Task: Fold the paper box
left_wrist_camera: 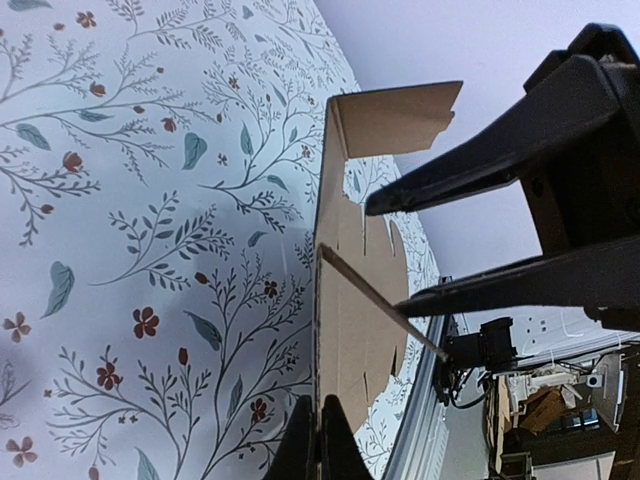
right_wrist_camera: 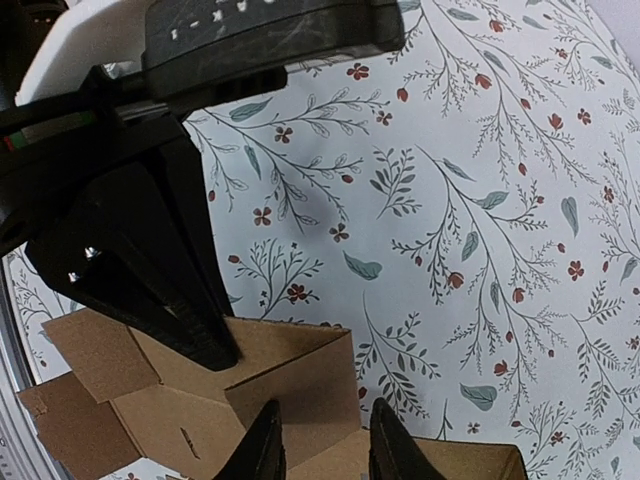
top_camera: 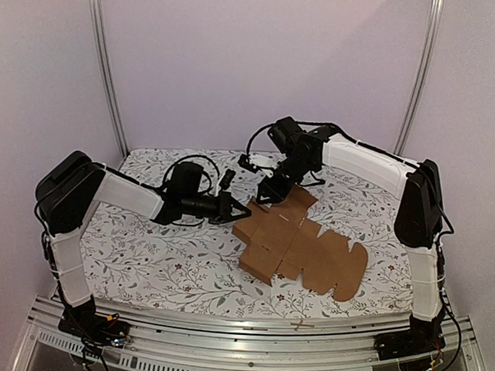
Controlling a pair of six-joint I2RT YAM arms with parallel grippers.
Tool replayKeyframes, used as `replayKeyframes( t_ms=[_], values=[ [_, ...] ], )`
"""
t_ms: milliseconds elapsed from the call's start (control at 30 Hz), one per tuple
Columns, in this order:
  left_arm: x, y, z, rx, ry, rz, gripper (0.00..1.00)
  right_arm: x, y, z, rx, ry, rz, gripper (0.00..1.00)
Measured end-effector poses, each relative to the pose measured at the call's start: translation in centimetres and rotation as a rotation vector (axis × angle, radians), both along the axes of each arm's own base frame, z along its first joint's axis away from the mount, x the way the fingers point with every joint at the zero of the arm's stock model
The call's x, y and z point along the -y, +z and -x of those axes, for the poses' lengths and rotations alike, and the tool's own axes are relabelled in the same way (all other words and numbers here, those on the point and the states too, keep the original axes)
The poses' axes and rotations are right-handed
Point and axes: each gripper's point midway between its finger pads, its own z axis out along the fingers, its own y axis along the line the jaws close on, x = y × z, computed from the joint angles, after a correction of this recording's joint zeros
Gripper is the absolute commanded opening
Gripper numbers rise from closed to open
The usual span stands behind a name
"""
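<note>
The paper box (top_camera: 302, 245) is a brown die-cut cardboard sheet lying mostly flat at centre right of the table, with flaps raised at its far left end. My left gripper (top_camera: 243, 210) comes in from the left, turned sideways. In the left wrist view its jaws (left_wrist_camera: 320, 445) are shut on the thin edge of the paper box (left_wrist_camera: 360, 300). My right gripper (top_camera: 270, 195) hovers over the sheet's far end. In the right wrist view it (right_wrist_camera: 325, 450) is open, its fingers either side of a raised flap of the paper box (right_wrist_camera: 290, 380) without pressing it.
A floral tablecloth (top_camera: 162, 256) covers the table. A metal rail (top_camera: 225, 324) runs along the near edge. Two slanted frame posts (top_camera: 104, 72) stand at the back, with plain walls behind. The two grippers are close together over the sheet's far left corner.
</note>
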Motion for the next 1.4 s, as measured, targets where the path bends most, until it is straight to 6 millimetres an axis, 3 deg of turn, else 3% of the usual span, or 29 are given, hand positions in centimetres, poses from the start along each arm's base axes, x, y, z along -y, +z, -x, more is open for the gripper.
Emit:
replayKeyframes(
  t_ms=[333,767,1000,1133,1267,1333,1400],
  values=[
    [0.3,1.1,0.8,0.052,-0.053,0.064,0.0,-0.8,-0.2,1.2,-0.059,0.035,-0.036,0.3],
    [0.5,1.3,2.7,0.116,-0.173,0.093,0.01,-0.6,-0.7,2.2,-0.073,0.069,-0.007,0.41],
    [0.6,1.3,3.6,0.167,-0.229,0.088,0.05,-0.1,-0.4,3.5,-0.143,0.117,-0.022,0.34],
    [0.8,2.8,4.2,0.242,-0.267,0.103,0.06,0.0,0.3,5.0,-0.223,0.177,-0.046,0.21],
    [0.6,2.6,4.7,0.249,-0.283,0.085,0.06,0.2,0.2,6.2,-0.294,0.22,-0.061,0.11],
    [0.5,2.1,5.0,0.248,-0.29,0.071,0.1,0.3,-0.1,6.6,-0.316,0.236,-0.063,0.05],
    [0.5,1.8,5.0,0.254,-0.294,0.058,0.21,0.3,-0.1,6.8,-0.331,0.245,-0.068,0.0]
  ],
)
